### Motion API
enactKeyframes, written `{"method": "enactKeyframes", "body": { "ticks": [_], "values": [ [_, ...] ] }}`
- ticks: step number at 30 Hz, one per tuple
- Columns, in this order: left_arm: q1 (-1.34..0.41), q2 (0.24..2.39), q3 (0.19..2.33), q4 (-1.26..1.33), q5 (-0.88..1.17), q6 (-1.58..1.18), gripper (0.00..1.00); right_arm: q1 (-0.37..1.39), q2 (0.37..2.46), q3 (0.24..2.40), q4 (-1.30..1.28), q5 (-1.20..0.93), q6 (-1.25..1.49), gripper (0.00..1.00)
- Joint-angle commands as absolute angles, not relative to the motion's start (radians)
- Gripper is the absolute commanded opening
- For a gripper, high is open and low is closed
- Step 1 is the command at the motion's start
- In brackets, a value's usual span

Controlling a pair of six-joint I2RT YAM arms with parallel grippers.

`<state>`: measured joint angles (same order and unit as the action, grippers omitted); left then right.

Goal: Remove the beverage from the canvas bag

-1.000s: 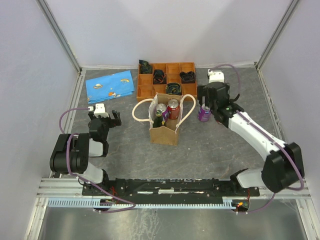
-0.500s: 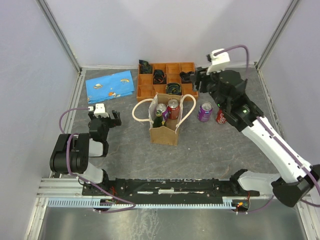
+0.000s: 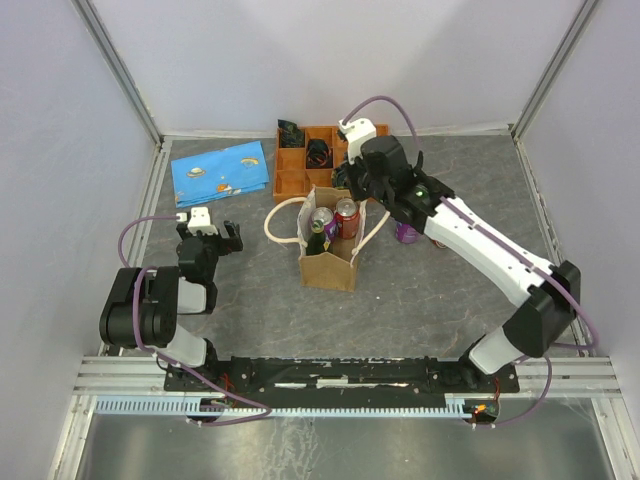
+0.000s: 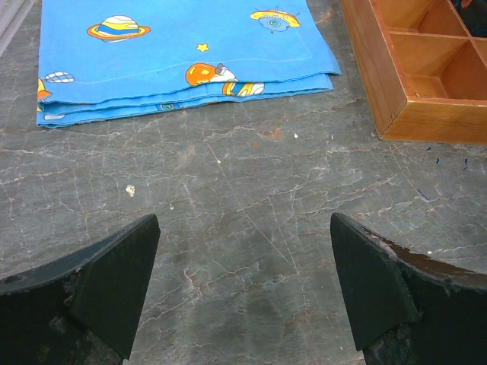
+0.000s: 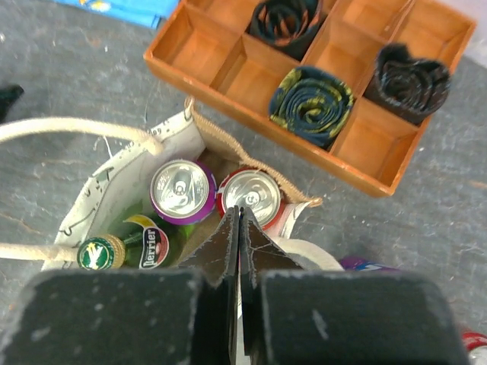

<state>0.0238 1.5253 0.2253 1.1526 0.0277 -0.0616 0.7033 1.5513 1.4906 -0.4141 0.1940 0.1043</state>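
Two cans (image 5: 181, 190) stand in the canvas bag (image 3: 328, 268), mid-frame. We see the right hand (image 5: 239, 220) pinched together above them, left hand (image 4: 243, 251) apart.

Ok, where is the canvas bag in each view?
Top external: canvas bag at centre, just in front of the wooden tray.
Left wrist: not in it.
Right wrist: lower left, open, cans inside.
Shared landmark: the wooden tray, top right in left wrist, along the top in right wrist.

"Perrier" can be read (on the label of the green bottle (image 5: 128, 245), inside the canvas bag (image 5: 95, 190)).
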Motion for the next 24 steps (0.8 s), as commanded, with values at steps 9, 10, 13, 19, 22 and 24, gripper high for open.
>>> {"method": "enactKeyframes", "body": {
  "ticks": [9, 10, 13, 19, 22, 24],
  "values": [
    [0.019, 1.52, 0.23, 1.19, 0.017, -0.026, 0.99, 0.703, 1.71, 1.558, -0.459, 0.116, 0.147, 0.3],
    [0.02, 1.521, 0.23, 1.191, 0.017, -0.025, 0.99, 0.704, 1.724, 1.559, -0.46, 0.119, 0.151, 0.32],
    [0.019, 1.52, 0.229, 1.191, 0.018, -0.026, 0.99, 0.703, 1.756, 1.568, -0.474, 0.139, 0.164, 0.39],
    [0.02, 1.521, 0.23, 1.19, 0.018, -0.026, 0.99, 0.703, 1.784, 1.563, -0.478, 0.22, 0.176, 0.66],
    [0.02, 1.521, 0.23, 1.19, 0.018, -0.026, 0.99, 0.703, 1.797, 1.562, -0.477, 0.261, 0.179, 0.73],
    [0.02, 1.521, 0.23, 1.19, 0.017, -0.026, 0.99, 0.704, 1.807, 1.561, -0.477, 0.278, 0.182, 0.73]
  ]
}}
